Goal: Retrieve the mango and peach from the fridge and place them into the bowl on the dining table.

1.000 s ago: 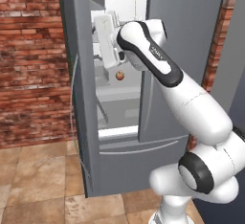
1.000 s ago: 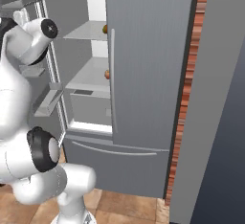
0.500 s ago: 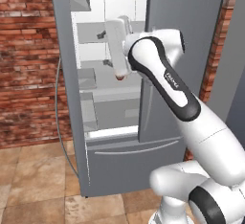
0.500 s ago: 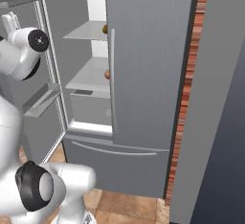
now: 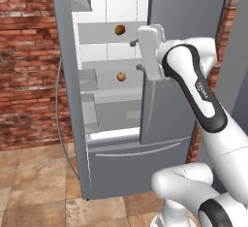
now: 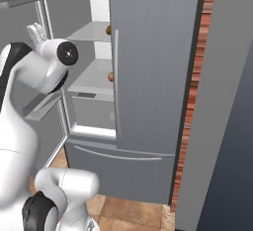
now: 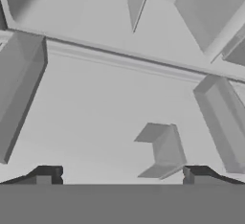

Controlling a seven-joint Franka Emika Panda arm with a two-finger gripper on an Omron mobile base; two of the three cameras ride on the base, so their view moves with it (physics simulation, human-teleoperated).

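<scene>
The fridge [image 5: 121, 163] stands against a red brick wall [image 5: 26, 61] with its left door [image 5: 65, 75] swung wide and its right door [image 5: 184, 32] shut. Inside the white interior, the mango [image 5: 120, 29] sits on an upper glass shelf and the peach [image 5: 121, 76] on the shelf below it, well apart. The arm reaches toward the opening, its tool [image 5: 134, 55] spread wide and released, holding nothing, just right of both fruits and touching neither.

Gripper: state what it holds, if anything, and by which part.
Nothing. The gripper is open and empty; the mango and peach sit on fridge shelves.
</scene>
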